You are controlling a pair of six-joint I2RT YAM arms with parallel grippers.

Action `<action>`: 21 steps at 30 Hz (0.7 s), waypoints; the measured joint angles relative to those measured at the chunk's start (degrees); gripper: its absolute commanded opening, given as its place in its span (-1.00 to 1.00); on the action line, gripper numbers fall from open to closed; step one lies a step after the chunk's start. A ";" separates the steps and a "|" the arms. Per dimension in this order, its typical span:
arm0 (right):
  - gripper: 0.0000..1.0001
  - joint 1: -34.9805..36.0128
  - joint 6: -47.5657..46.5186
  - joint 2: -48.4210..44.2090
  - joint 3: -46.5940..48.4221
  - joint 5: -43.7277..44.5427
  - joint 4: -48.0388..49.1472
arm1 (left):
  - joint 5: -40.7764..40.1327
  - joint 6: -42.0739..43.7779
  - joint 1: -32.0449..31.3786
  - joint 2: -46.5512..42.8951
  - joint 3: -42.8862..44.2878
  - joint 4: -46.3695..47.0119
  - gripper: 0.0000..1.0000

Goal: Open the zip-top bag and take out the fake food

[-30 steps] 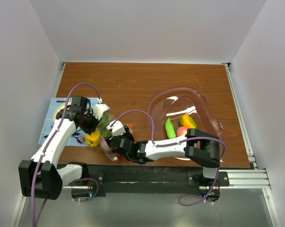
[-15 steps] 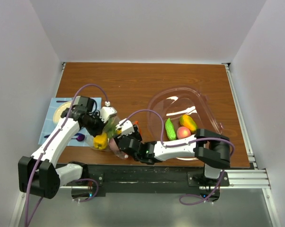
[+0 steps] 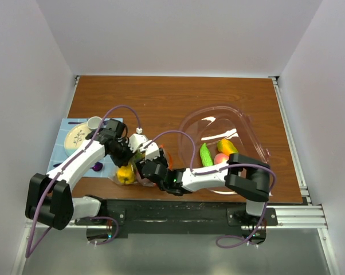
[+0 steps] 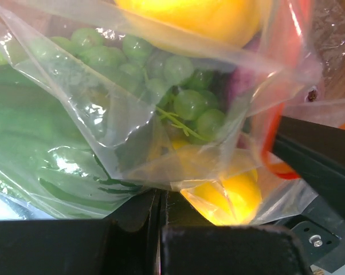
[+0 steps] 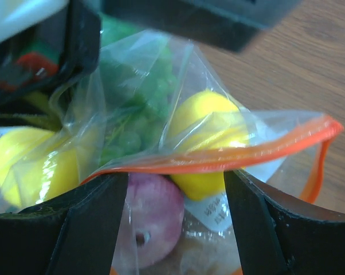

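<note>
Pinching a fold of the zip-top bag (image 3: 128,172), the left end effector (image 4: 161,197) has its jaws pressed almost together on the clear film, at the near-left of the surface (image 3: 172,97). The right end effector (image 5: 175,183) stands wide apart, with nothing visibly clamped. The danger, on this reading: closing there could catch both lips of the orange zip strip (image 5: 235,154), so a pull drags the whole bag instead of parting it, or the thin film slips from the left pinch. The strip crosses just above the right fingers (image 5: 75,229), a pink-purple piece (image 5: 155,212) of fake food (image 5: 204,123) lying between them; green grapes (image 4: 178,86) bulge just above the left jaws.
</note>
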 measured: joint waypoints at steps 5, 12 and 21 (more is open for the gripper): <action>0.21 -2.80 0.17 2.21 0.37 -1.86 2.29 | -0.39 0.81 -0.24 0.20 0.04 0.22 -1.00; -0.07 -4.50 1.81 4.85 -0.31 -2.93 5.73 | -0.63 1.33 -0.28 0.33 -0.02 0.26 -1.00; -0.61 -4.50 2.86 2.82 -4.48 -6.27 8.00 | -1.84 1.31 -0.48 0.35 -0.02 0.31 -1.00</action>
